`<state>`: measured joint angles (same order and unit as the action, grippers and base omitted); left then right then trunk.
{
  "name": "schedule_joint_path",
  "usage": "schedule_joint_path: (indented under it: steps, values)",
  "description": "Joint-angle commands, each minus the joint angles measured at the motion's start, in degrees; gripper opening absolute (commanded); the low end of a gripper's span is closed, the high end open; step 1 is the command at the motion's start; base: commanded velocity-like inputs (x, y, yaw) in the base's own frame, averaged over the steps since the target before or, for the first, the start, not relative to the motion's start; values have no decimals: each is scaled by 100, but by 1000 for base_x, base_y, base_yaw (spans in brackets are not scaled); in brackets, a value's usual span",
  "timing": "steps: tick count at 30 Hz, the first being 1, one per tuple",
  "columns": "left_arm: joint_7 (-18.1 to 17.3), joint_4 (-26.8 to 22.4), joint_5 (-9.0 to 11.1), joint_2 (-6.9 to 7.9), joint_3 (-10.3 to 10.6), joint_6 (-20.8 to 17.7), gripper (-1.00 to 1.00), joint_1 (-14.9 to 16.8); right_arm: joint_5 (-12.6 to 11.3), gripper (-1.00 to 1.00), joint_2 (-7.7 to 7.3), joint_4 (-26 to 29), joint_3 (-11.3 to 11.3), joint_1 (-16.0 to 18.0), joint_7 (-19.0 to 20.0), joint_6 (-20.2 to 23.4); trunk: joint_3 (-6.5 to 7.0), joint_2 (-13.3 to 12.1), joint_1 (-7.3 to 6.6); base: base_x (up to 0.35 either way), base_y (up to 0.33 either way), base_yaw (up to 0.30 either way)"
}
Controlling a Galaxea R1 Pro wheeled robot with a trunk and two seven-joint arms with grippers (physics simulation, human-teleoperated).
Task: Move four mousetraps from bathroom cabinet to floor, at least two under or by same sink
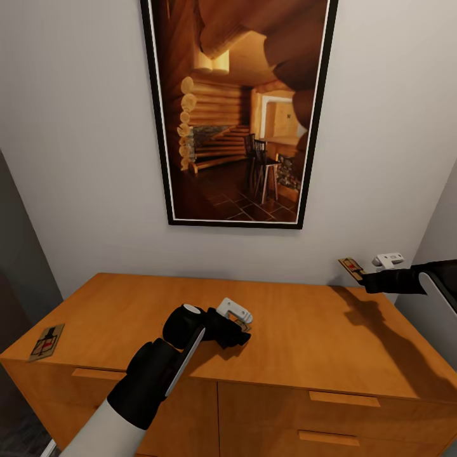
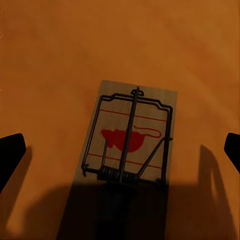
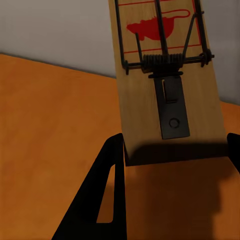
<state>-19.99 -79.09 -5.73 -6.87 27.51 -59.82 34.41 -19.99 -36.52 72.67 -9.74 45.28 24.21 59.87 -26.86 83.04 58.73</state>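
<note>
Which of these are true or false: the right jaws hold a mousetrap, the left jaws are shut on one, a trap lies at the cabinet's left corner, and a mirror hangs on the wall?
1. The right gripper holds a mousetrap in its jaws. True.
2. The left gripper is shut on a trap. False: its jaws stand open above a mousetrap lying flat on the cabinet top.
3. A trap at the left corner lies on the cabinet. True.
4. A mirror hangs on the wall. False: it is a framed picture of a log interior.
</note>
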Motion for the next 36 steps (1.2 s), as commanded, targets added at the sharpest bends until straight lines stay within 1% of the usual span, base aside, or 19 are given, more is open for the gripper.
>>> schedule_joint_path:
  steps: [1,18,32,36]
  values:
    - [-49,-4,-59,1,-2,-18,100,5,48,-100,-5,2,-8,7,49,13,-7,4,0,0,0,0]
    - [-49,154,-61,3,-9,-18,100,5,48,-100,-4,2,-11,7,49,13,-7,4,0,0,0,0]
    - [-49,103,-92,-23,-1,-18,100,5,48,-100,-2,2,-8,7,49,13,-7,4,0,0,0,0]
    - [-49,90,-142,-24,-2,-18,100,5,48,-100,1,2,-4,7,49,13,-7,4,0,0,0,0]
